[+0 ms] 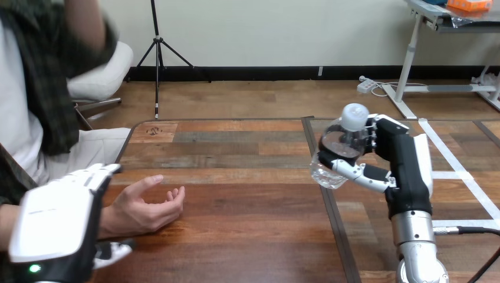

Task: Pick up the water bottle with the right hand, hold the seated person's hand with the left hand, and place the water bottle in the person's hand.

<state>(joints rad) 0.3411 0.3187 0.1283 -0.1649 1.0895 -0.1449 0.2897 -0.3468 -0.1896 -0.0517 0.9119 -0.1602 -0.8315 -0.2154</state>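
Note:
A clear plastic water bottle (337, 150) with a white cap is held off the table, tilted with its cap up. My right hand (394, 162) is shut on it, fingers and thumb wrapped round its body, over the right part of the table. The person's hand (147, 206) rests palm up on the table at the left, its fingers loosely curled and holding nothing. My left hand (59, 221) lies over the person's wrist, its white back toward the camera and hiding the wrist. The bottle is well to the right of the person's hand.
The wooden table (236, 236) has a dark seam (333, 218) running front to back between the person's hand and the bottle. White tape lines (457, 171) cross the table's right part. The person sits at the left edge.

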